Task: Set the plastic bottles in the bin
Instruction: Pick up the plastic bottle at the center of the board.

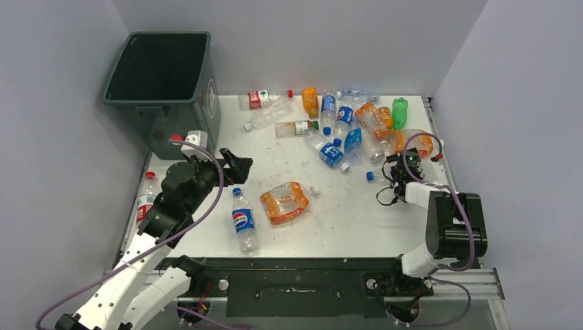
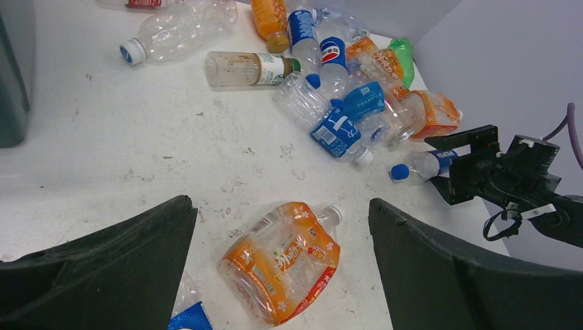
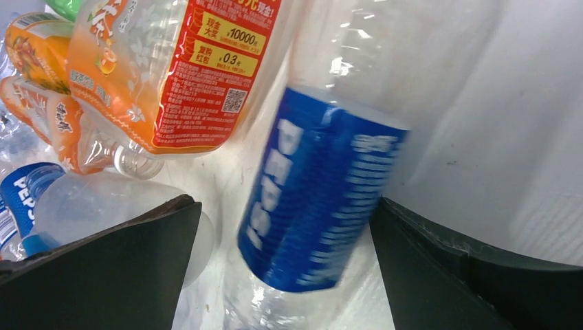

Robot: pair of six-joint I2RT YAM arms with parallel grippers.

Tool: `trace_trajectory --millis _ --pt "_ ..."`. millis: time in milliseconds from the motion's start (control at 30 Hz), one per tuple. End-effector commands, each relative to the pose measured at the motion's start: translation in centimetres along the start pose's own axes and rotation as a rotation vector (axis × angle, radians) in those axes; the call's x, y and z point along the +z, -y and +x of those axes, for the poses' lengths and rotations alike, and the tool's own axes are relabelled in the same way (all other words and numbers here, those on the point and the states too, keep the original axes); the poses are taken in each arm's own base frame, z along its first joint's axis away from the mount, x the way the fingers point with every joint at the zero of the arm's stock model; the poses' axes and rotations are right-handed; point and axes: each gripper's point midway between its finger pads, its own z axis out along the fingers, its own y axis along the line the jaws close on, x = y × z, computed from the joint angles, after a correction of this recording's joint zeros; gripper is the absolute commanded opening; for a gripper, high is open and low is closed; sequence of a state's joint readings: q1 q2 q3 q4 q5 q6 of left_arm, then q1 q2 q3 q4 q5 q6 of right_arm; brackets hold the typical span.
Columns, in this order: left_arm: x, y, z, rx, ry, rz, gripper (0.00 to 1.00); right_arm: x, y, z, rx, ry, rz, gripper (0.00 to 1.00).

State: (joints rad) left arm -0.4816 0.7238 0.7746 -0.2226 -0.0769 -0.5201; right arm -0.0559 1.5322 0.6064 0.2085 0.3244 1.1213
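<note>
Left claw (image 1: 237, 165) released, hovering left of centre over worktop (image 1: 330, 220). Right claw (image 1: 395, 170) released, straddling Pepsi bottle (image 3: 323, 199) at right. Plastic bottles (image 1: 350, 127) lying clustered upper centre-right. Bin (image 1: 157, 103) standing upper left.

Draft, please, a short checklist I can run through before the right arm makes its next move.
1. Right gripper open: ok, its jaws stand wide apart.
2. Target inside the jaws: ok, the blue-label Pepsi bottle lies between them.
3. Neighbours clear of the grip: cannot tell, an orange-label bottle lies close beside the target's far end.
4. Bin ready: ok, upright with its mouth open, at the far left.
5. Left gripper out of the way: ok, open above the worktop, well apart from the right gripper.
</note>
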Motion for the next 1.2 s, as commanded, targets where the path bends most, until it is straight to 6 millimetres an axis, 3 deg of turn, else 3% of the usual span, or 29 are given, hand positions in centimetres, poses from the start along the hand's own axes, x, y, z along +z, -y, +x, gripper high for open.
trace_trajectory --millis 0,133,367,433,533,633,733,833,1033,1167 --pt "-0.1 0.6 -1.3 -0.012 0.056 0.020 0.96 0.4 -2.0 -0.4 0.053 -0.005 -0.066 0.98" --pt "-0.3 0.5 -1.4 -0.007 0.063 0.014 0.96 0.7 -1.5 0.5 0.061 -0.032 -0.074 0.86" --pt "-0.5 0.6 -1.5 0.000 0.073 0.015 0.96 0.0 -1.2 1.6 0.073 -0.073 -0.119 0.49" --pt "-0.5 0.6 -1.4 0.002 0.072 0.013 0.96 -0.6 -1.4 1.7 0.082 -0.088 -0.141 0.43" --pt "-0.5 0.6 -1.3 0.009 0.073 0.011 0.96 -3.1 -3.1 1.3 0.087 -0.110 -0.231 0.40" --pt "-0.6 0.7 -1.2 0.014 0.080 0.014 0.96 -8.1 -6.2 0.4 0.035 -0.073 -0.371 0.39" --pt "-0.5 1.2 -1.0 0.003 0.083 0.044 0.96 -14.8 -10.3 -0.6 -0.034 -0.041 -0.623 0.40" --pt "-0.5 3.0 -0.2 -0.009 0.070 0.137 0.96 -22.0 -13.1 -0.5 -0.094 -0.062 -0.948 0.41" --pt "-2.4 10.3 1.9 -0.120 -0.004 0.577 0.96 -32.9 -14.5 0.3 -0.097 -0.161 -1.419 0.39" --pt "-3.6 13.5 3.8 -0.113 -0.054 0.733 0.96 -37.7 -14.5 1.5 -0.054 -0.225 -1.615 0.38"
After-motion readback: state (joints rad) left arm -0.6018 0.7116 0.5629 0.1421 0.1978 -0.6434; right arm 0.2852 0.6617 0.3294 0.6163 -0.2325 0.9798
